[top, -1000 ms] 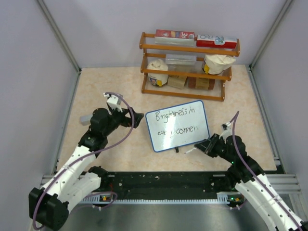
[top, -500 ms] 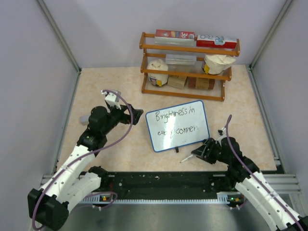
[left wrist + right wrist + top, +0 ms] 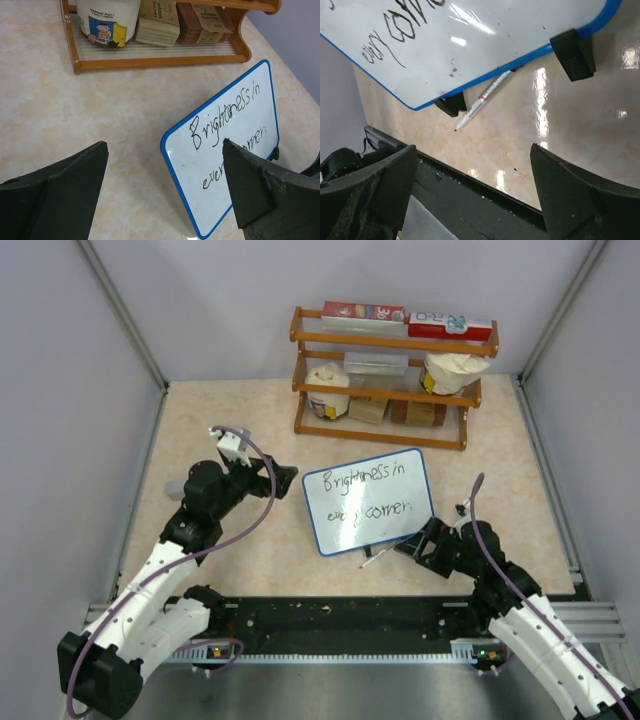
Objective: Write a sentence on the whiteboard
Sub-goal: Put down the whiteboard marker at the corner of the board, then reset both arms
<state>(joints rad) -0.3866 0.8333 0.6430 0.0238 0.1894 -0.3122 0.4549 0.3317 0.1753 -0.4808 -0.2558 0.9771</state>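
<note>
1. Right gripper [image 3: 416,543]: jaws now stand well apart with nothing between them. A second ago they were closed on the marker [image 3: 378,557]; it has since been let go.
2. Marker: lies loose on the table [image 3: 230,420], writing tip pointing near-left. The wrist view shows its far end tucked under the board's near edge, between the black feet. It is just left of the right gripper and not touching it.
3. Whiteboard [image 3: 335,535]: mid-table, propped at a tilt on its feet, on the near side of the wooden rack [image 3: 390,370]. Its near-right corner sits just beyond the right gripper.
4. Sentence [image 3: 350,480]: two black lines, reading about "Brightness in / every corner".
5. Judgement: the lettering looks finished, so dropping the marker reads as the closing step. Little seems left but to pull the arms back.
6. Left gripper [image 3: 285,480]: jaws wide and empty, hovering just left of the board's left edge, not in contact.
</note>
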